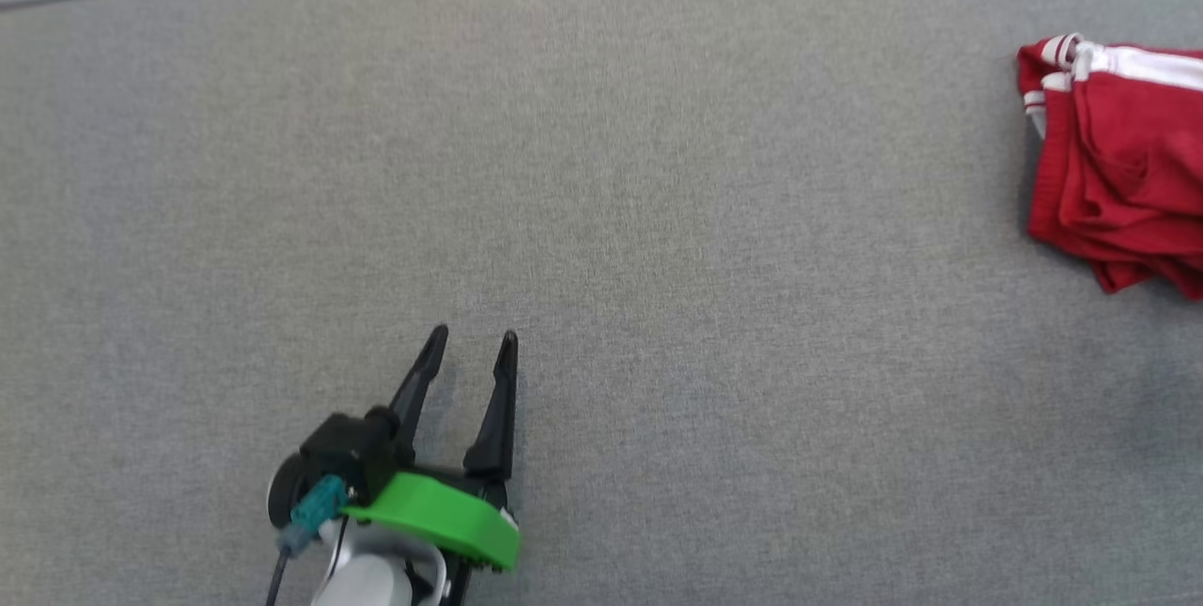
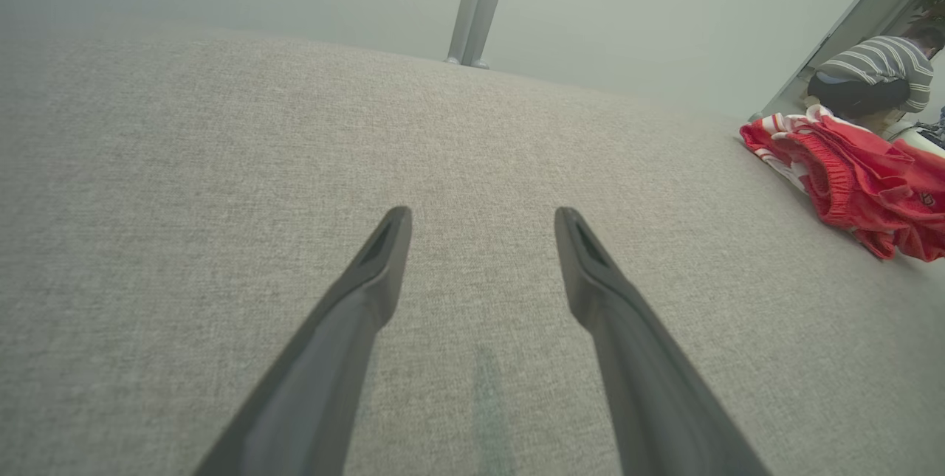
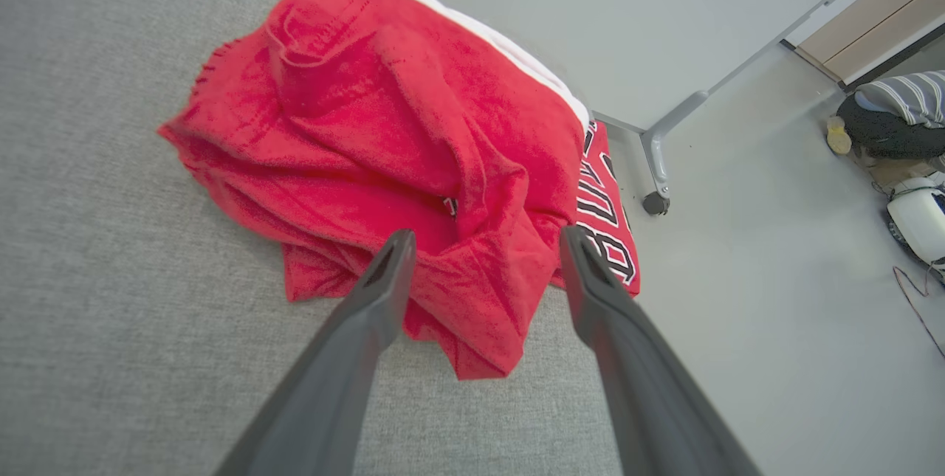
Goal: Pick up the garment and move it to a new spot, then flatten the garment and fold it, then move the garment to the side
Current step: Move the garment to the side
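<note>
At the right edge of the table the garment lies bunched, likely soft and light. My right hand hangs spread above it, perhaps untouching; I'd pinch a thick fold.

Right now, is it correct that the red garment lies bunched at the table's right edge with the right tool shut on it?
Not quite: the right wrist view shows the right tool open, fingers spread over the red garment. It does lie bunched at the table's right edge.
</note>
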Controlling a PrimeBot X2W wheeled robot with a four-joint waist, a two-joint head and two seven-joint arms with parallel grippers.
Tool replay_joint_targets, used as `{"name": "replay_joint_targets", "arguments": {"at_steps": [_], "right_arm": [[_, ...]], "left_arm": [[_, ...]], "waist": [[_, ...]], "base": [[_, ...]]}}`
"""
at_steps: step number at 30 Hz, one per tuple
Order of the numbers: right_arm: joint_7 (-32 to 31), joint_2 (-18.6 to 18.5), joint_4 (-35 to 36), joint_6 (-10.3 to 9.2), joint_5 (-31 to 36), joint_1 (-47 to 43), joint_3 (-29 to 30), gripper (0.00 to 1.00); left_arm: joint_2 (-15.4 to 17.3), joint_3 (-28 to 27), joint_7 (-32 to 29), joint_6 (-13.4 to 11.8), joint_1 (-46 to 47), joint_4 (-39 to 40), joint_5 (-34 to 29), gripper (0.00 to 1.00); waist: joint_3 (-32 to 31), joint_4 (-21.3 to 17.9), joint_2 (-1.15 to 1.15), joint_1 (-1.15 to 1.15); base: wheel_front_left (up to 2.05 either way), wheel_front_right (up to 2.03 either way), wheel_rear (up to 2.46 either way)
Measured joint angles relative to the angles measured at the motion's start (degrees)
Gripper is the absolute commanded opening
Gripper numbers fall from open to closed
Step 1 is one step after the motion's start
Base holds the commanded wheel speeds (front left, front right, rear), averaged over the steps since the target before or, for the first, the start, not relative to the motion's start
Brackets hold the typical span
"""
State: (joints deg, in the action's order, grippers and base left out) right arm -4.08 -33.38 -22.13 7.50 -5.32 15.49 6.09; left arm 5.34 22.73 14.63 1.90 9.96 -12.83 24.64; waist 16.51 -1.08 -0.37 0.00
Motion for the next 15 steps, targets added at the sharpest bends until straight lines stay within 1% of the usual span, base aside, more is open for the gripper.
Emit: {"name": "replay_joint_targets", "arguments": {"at_steps": [4, 7, 12, 15], "right_arm": [[3.01, 3.19, 6.20, 0.00, -0.74, -5.42, 0.94, 1.00], [5.23, 5.79, 12.00, 0.00, -1.07, -8.99, 1.12, 1.00], [9.36, 12.29, 20.82, 0.00, -0.90, -14.36, 2.47, 1.00], [12.16, 16.05, 24.10, 0.00, -0.53, -17.94, 2.41, 1.00]], "left_arm": [[-0.16, -0.36, 0.10, -1.20, -3.95, -0.25, 0.30, 1.00], [0.66, -0.85, 0.14, -1.96, -6.57, 0.22, 0.29, 1.00], [2.65, -1.66, 0.12, -2.53, -8.73, 1.30, 0.27, 1.00], [3.57, -2.38, -0.07, -2.92, -9.53, 1.41, 0.52, 1.00]], "waist": [[-3.78, 0.12, 0.00, 0.00], [-6.67, 0.13, 0.00, 0.00], [-10.82, 0.41, 0.00, 0.00], [-12.71, 1.03, 0.00, 0.00]], "base": [[0.00, 0.00, 0.00], [0.00, 0.00, 0.00], [0.00, 0.00, 0.00], [0.00, 0.00, 0.00]]}}
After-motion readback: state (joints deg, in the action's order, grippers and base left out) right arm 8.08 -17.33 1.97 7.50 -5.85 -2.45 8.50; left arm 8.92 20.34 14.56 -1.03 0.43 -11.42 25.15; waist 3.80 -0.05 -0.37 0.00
